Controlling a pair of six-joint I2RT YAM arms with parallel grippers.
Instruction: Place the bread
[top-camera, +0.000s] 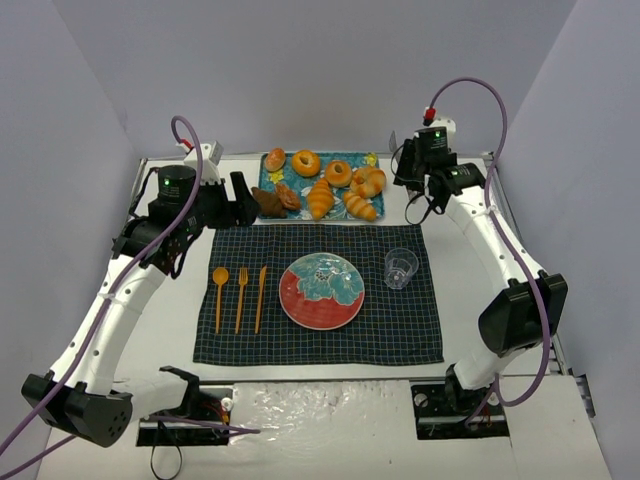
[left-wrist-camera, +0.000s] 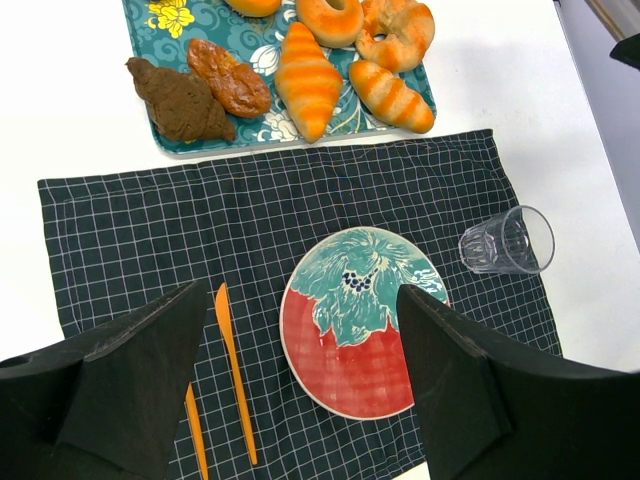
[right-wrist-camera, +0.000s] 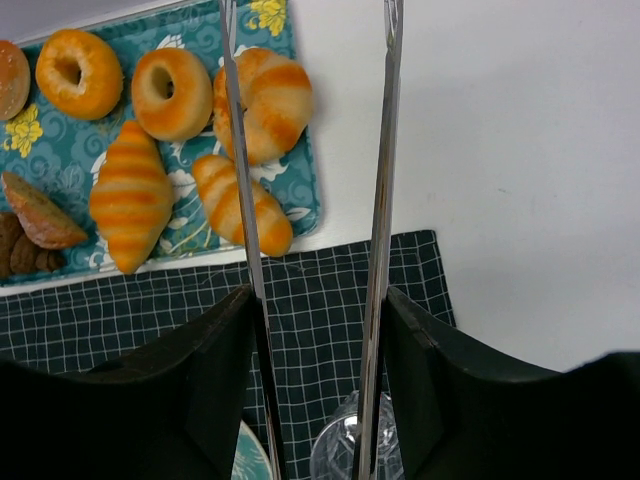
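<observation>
Left hand (left-wrist-camera: 300, 295) spread wide, empty. Right hand (right-wrist-camera: 320, 295) pinches open silver metal tongs (right-wrist-camera: 380, 200) over the teal tray's (right-wrist-camera: 308, 180) edge, white worktop (right-wrist-camera: 500, 150) beside.

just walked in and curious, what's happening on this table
The bread lies on the teal tray among the other pastries, and the plate on the dark placemat is bare. The right gripper holds metal tongs pointing toward the tray. The left gripper hangs open and empty above the placemat.
</observation>
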